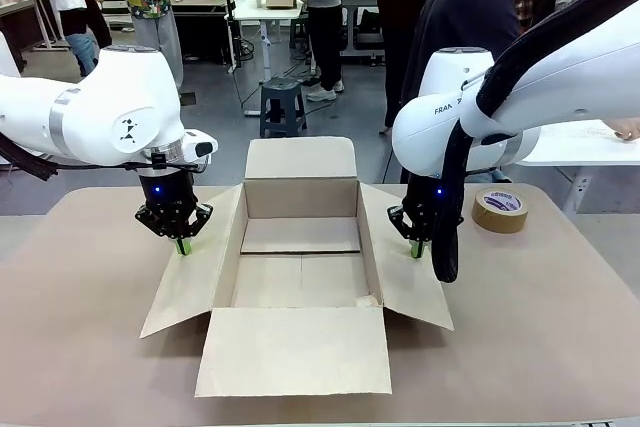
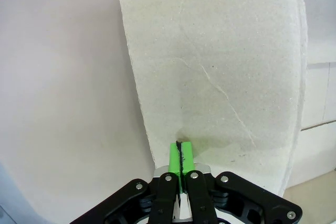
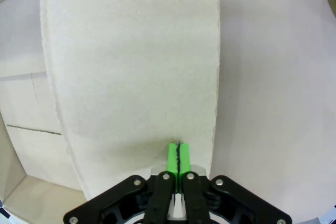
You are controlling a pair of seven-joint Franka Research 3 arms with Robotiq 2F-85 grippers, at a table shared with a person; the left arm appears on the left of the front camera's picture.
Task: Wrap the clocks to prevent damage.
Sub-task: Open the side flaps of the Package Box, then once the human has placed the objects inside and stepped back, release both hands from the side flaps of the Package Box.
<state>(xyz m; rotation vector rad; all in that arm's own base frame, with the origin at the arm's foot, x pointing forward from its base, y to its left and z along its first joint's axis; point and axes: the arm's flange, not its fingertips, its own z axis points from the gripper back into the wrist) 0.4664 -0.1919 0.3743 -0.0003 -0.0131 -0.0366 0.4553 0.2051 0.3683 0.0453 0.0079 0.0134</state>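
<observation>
An open cardboard box (image 1: pixel 300 282) stands in the middle of the table with all its flaps spread out and nothing visible inside. My left gripper (image 1: pixel 183 244) is shut, its green tips resting on the box's left flap (image 1: pixel 195 282). The left wrist view shows the same shut left gripper (image 2: pixel 181 149) touching the pale flap (image 2: pixel 220 66). On the other side, my right gripper (image 1: pixel 417 247) is shut too, tips down on the right flap (image 1: pixel 400 282). Its wrist view shows the right gripper (image 3: pixel 178 151) with pads together on that flap (image 3: pixel 136 66). The clocks are out of view.
A brown tape roll (image 1: pixel 500 209) lies on the table to the right of the box. A person in dark clothes (image 1: pixel 465 17) stands at the far side. A white table (image 1: pixel 580 142) is behind on the right.
</observation>
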